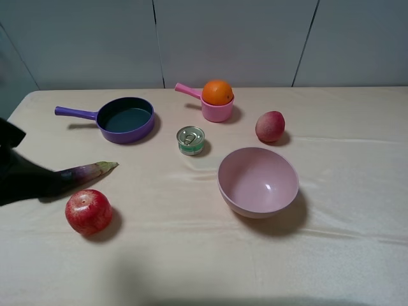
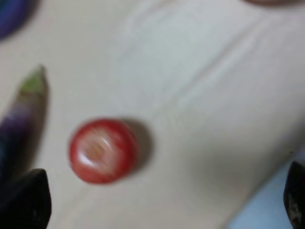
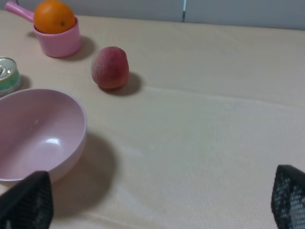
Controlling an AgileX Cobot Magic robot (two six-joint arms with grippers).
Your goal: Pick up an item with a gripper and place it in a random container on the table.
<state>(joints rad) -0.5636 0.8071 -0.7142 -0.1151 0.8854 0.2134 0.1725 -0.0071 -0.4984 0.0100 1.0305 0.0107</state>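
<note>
The orange (image 1: pixel 217 92) sits in the small pink saucepan cup (image 1: pixel 218 112) at the back middle of the beige table (image 1: pixel 191 261); both also show in the right wrist view, the orange (image 3: pixel 55 16) in the cup (image 3: pixel 59 44). My left gripper (image 2: pixel 162 210) is open and empty, over the cloth near the red apple (image 2: pixel 104 150); in the high view its dark, blurred arm (image 1: pixel 22 175) is at the left edge. My right gripper (image 3: pixel 159 202) is open and empty, low over the cloth on the right, far from the cup, and out of the high view.
A purple frying pan (image 1: pixel 125 119) lies back left, a small tin can (image 1: pixel 191 140) in the middle, a peach (image 1: pixel 270 125) right of the cup. A large pink bowl (image 1: pixel 257 182) stands centre right. An eggplant (image 1: pixel 89 172) and the apple (image 1: pixel 88 211) lie front left.
</note>
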